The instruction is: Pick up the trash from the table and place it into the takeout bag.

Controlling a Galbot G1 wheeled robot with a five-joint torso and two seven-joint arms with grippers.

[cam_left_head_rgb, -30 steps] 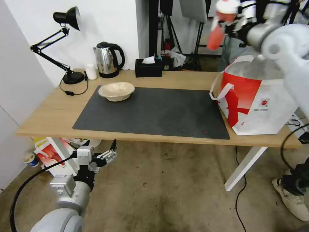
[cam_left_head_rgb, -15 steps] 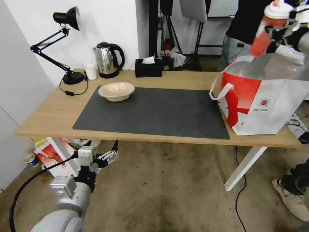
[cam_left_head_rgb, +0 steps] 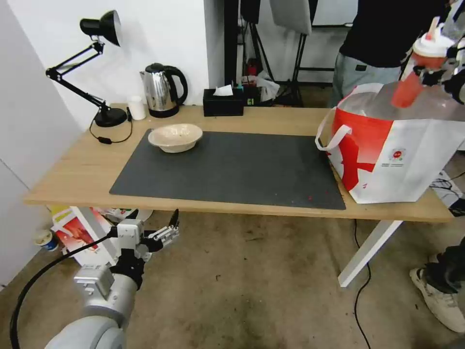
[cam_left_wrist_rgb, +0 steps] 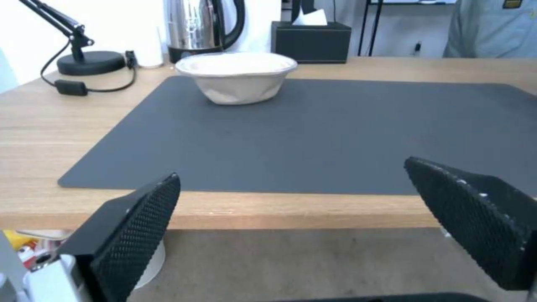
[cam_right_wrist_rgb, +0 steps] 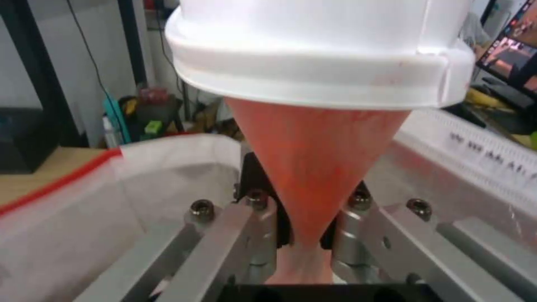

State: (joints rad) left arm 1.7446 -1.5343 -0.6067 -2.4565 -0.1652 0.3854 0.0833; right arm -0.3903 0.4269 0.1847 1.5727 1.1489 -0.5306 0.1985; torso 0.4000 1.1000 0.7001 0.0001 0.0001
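1. The right tool [cam_left_head_rgb: 448,72] hung at the far right of the head view, above the open mouth of the takeout bag [cam_left_head_rgb: 387,150], and it was clenched on the red lidded drink cup [cam_left_head_rgb: 419,68].
2. The cup was tilted, its white lid uppermost and its red body slanting down toward the bag's opening; the lower end sat just over the rim.
3. In the right wrist view the cup [cam_right_wrist_rgb: 316,138] rose from between the tool's metal fingers [cam_right_wrist_rgb: 358,235], which pressed on its middle, and the bag's pale inner wall [cam_right_wrist_rgb: 84,218] lay below and around it.
4. The bag stood upright on the right end of the counter [cam_left_head_rgb: 72,169], just beside the edge of the dark grey mat [cam_left_head_rgb: 232,169], with a white loop handle hanging on its near left side.
5. The shallow beige bowl [cam_left_head_rgb: 175,137] rested upright on the mat's far left corner, well apart from the bag.
6. The left tool [cam_left_head_rgb: 164,235] waited low, in front of the counter's near edge and a little above its top, with nothing between its fingers.
7. In the left wrist view its two black textured pads [cam_left_wrist_rgb: 134,226] stood wide apart, released, and the bowl [cam_left_wrist_rgb: 236,77] lay across the mat beyond them.
8. A steel kettle [cam_left_head_rgb: 162,89], a black tissue box [cam_left_head_rgb: 223,103] and a black desk lamp [cam_left_head_rgb: 92,68] stood along the counter's back edge.
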